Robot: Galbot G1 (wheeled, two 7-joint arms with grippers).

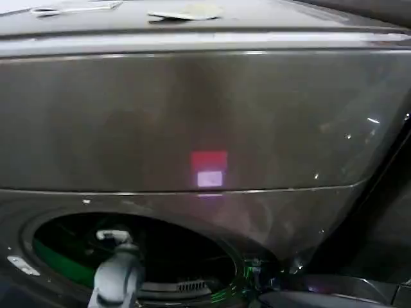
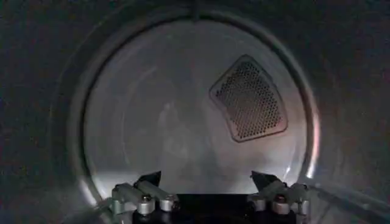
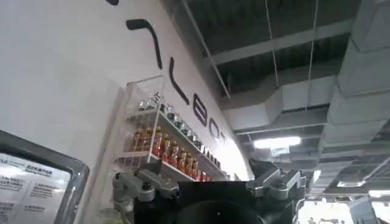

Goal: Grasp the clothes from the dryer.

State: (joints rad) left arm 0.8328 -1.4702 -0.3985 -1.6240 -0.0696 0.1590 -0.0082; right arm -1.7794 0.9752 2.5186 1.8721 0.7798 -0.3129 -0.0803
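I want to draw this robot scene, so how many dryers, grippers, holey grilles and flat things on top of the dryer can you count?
dryer: 1
Grippers: 2, the left gripper open inside the drum, the right gripper open and pointing up toward the ceiling
holey grille: 1
Flat things on top: 2, the pale sheet and the thin whitish strip
Total: 6

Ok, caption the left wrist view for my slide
Open left tool inside the dryer drum, facing its perforated vent panel.
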